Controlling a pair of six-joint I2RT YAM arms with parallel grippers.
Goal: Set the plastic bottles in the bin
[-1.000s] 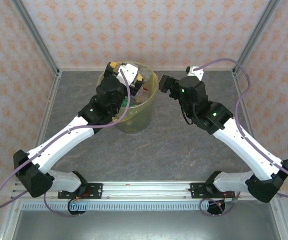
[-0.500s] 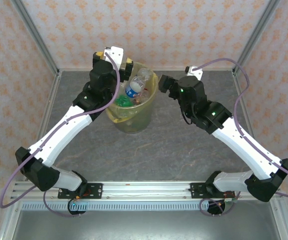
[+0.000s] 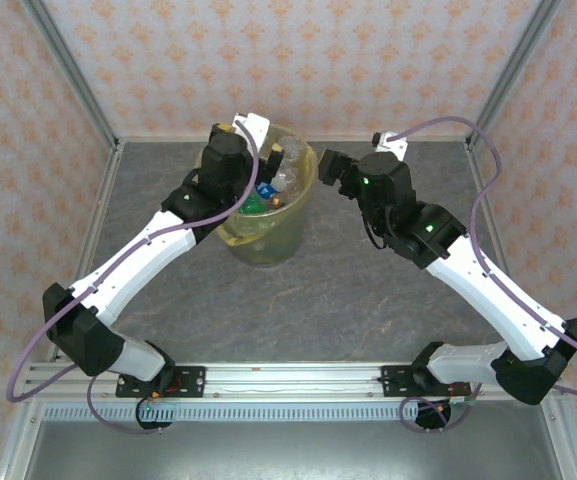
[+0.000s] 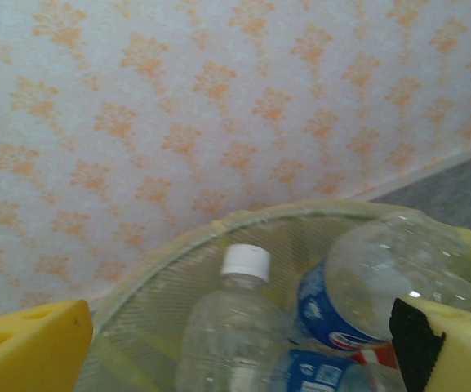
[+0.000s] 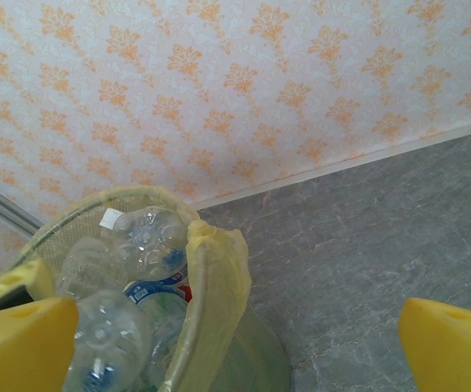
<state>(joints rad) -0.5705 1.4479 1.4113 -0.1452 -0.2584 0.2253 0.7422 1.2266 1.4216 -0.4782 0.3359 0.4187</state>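
Plainly my left tool (image 4: pixel 239 351) hung spread and empty above the bin (image 3: pixel 268 240), and my right tool (image 5: pixel 235 351) stood likewise spread just beside it. The plastic bottles (image 4: pixel 233 327) lay heaped inside, nearly to the rim. I judged them light, thin-walled, slick and crushable, best gripped gently across the body.
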